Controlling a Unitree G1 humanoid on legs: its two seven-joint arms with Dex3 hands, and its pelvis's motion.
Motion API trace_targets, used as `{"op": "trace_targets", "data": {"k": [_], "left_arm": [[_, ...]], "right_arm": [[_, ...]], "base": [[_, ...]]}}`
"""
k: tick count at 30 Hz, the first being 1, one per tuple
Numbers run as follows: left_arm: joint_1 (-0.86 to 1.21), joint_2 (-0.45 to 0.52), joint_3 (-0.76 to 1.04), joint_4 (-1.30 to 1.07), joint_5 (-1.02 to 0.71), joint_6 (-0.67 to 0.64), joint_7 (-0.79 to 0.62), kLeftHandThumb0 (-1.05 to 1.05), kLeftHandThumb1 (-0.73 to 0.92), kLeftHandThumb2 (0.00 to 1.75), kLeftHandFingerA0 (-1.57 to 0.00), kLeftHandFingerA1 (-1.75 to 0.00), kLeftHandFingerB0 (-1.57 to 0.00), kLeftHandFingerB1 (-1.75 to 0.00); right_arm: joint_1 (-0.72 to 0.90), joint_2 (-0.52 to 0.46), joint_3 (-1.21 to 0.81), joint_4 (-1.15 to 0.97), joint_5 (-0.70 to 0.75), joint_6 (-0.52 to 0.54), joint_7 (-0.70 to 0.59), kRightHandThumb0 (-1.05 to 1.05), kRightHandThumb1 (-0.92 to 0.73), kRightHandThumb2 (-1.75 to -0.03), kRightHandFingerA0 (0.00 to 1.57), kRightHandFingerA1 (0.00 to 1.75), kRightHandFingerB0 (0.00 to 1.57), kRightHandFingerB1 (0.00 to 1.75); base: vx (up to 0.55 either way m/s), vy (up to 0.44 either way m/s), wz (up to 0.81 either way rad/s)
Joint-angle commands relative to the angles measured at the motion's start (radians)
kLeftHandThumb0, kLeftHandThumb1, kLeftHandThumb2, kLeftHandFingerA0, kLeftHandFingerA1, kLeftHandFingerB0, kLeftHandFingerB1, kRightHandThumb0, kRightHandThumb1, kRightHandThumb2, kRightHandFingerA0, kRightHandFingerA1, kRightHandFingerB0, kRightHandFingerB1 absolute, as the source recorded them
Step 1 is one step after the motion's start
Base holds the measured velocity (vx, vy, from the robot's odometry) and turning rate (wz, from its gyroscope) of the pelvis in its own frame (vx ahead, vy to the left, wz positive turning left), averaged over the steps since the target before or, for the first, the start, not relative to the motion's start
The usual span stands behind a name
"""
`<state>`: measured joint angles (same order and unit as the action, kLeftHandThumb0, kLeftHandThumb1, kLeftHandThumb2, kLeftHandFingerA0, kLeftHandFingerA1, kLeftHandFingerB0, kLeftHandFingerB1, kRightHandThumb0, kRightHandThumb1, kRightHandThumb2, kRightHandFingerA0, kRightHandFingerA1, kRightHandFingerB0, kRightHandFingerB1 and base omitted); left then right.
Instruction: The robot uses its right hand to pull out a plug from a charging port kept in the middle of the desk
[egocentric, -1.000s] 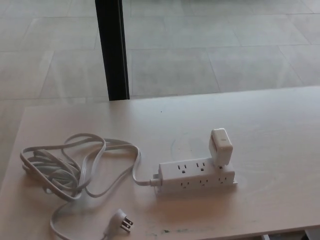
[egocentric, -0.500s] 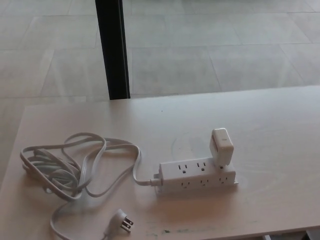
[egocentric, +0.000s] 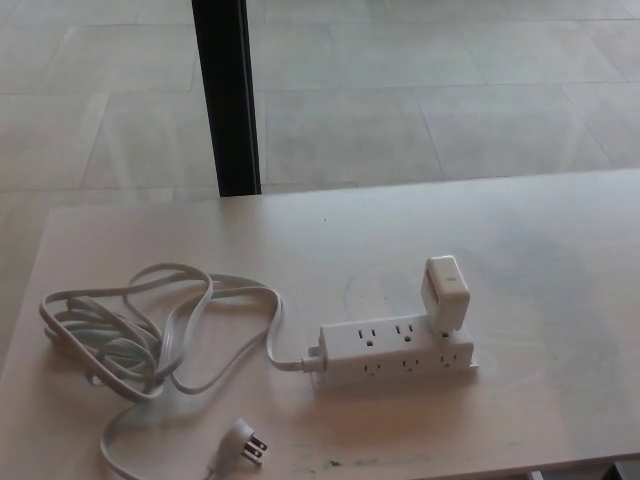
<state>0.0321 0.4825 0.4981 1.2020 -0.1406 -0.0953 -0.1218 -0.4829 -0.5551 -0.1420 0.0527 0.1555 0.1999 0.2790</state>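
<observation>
A white charger plug (egocentric: 445, 292) stands seated in the power strip (egocentric: 395, 351) at lower centre, neither robot hand in frame, though the right hand is already moving.

One power strip (egocentric: 395, 350), one charger plug (egocentric: 446, 294), one coiled cord (egocentric: 150, 340)

Pale matt wood-look desk (egocentric: 520, 240). Smooth white plastic power strip (egocentric: 395, 352) and charger plug (egocentric: 446, 293). Soft-sheened white cord (egocentric: 150, 330) ending in metal prongs (egocentric: 254, 450).
</observation>
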Motion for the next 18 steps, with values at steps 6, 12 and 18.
{"op": "trace_targets", "data": {"k": [6,12,18], "left_arm": [[-0.004,0.026,-0.010,0.016,-0.012,-0.055,-0.012,-0.88,0.92,0.78,-0.76,-0.55,-0.56,-0.43],[-0.007,0.029,-0.018,0.020,-0.009,-0.055,-0.006,-0.89,0.92,0.79,-0.73,-0.53,-0.53,-0.42],[-0.017,0.034,-0.011,0.019,-0.017,-0.037,-0.007,-0.89,0.92,0.77,-0.77,-0.56,-0.55,-0.43]], "right_arm": [[-0.116,-0.006,0.308,0.025,-0.195,0.097,0.074,-0.71,-0.56,-0.58,0.94,0.92,0.29,0.31],[-0.198,-0.055,0.477,0.113,-0.369,0.042,0.093,-0.69,-0.60,-0.59,0.84,1.10,0.28,0.31],[-0.289,-0.074,0.550,0.212,-0.433,-0.018,0.109,-0.73,-0.47,-0.85,0.85,1.00,0.22,0.44]], "base": [[0.00,0.000,0.00],[0.00,0.000,0.00],[0.00,0.000,0.00]]}}
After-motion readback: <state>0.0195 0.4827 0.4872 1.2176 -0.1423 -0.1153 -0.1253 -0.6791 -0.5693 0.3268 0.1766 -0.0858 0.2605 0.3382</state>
